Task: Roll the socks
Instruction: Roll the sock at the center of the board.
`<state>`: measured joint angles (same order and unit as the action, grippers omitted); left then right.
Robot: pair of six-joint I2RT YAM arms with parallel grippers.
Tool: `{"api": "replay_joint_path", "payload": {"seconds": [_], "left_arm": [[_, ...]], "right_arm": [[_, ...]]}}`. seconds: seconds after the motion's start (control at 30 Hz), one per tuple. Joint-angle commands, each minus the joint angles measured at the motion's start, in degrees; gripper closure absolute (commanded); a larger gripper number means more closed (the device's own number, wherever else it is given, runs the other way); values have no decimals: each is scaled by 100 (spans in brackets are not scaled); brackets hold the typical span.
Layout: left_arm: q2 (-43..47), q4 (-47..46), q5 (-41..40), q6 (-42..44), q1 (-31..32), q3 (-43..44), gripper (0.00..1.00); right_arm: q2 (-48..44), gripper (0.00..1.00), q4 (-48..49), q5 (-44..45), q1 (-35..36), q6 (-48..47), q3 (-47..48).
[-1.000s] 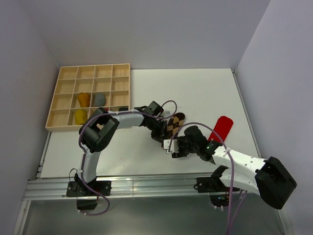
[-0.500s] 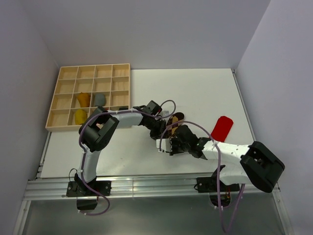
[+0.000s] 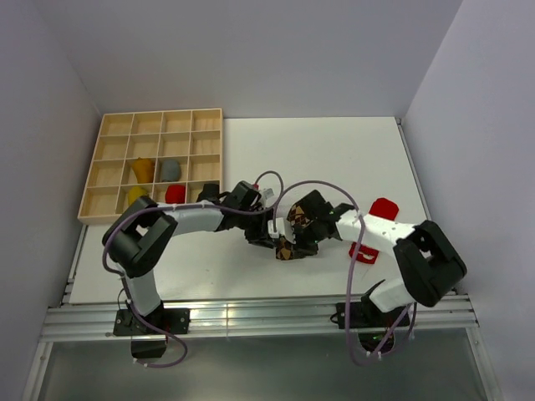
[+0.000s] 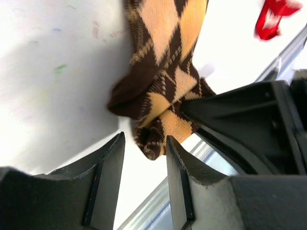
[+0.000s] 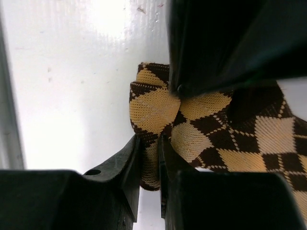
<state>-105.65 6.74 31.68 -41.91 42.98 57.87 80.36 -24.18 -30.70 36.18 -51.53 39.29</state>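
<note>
A brown-tan argyle sock (image 5: 230, 139) lies bunched on the white table (image 3: 334, 159) between the two arms, with a piece of the sock (image 3: 285, 249) showing in the top view. My right gripper (image 5: 149, 143) is shut on a fold at its edge. My left gripper (image 4: 144, 141) stands open right beside it, the sock's dark end (image 4: 152, 143) lying at its fingertips but not pinched. A red sock (image 3: 384, 208) lies flat to the right, partly under my right arm, and the left wrist view shows the red sock (image 4: 276, 17) too.
At the back left sits a wooden compartment tray (image 3: 117, 125) holding an orange bundle (image 3: 143, 170), a grey bundle (image 3: 170, 170), a yellow bundle (image 3: 136, 195) and a red bundle (image 3: 175, 194). The table's front edge and metal rail (image 3: 251, 313) run just below the grippers.
My right gripper turned at the argyle sock and closed on it. My left gripper opened and let the sock go. The sock went from lying long to bunched.
</note>
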Motion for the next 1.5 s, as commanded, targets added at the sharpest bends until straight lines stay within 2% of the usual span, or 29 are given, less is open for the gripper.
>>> {"api": "replay_joint_path", "payload": {"seconds": [0.0,0.27,0.4,0.47,0.53,0.7,0.87,1.23,1.4,1.43,1.47], "left_arm": [[711,-1042,-933,-247,0,-371,55],[1764,-2282,-2025,-107,52,-1611,55],[2179,-2678,-2560,489,307,-1989,54],[2259,-2722,-2937,973,658,-2016,53],[2250,-2844,-3106,1411,1052,-2034,53],[1890,-2977,-2852,1844,1405,-1885,51],[1390,-2916,-2580,2187,1581,-1577,51],[510,-2819,-2044,2477,1670,-874,52],[194,-2749,-1832,2399,1670,-751,58],[167,-2731,-1841,2389,1670,-750,61],[106,-2644,-1885,2355,1670,-733,70]], "right_arm": [[610,96,-1542,-867,-374,-313,456],[2334,95,-3556,-1605,-946,-927,2108],[3273,95,-4653,-2001,-1192,-1219,2916],[3494,95,-4901,-2063,-1280,-1237,3110],[3732,95,-4920,-2054,-1359,-1158,3278],[3970,95,-4850,-1940,-1421,-842,3445],[4023,94,-4543,-1686,-1500,-412,3410],[4146,94,-4226,-1554,-1711,-209,3199],[4067,95,-4024,-1457,-1808,-94,3085],[4049,95,-3998,-1448,-1825,-94,3076],[4014,95,-3954,-1448,-1843,-77,3059]]}}
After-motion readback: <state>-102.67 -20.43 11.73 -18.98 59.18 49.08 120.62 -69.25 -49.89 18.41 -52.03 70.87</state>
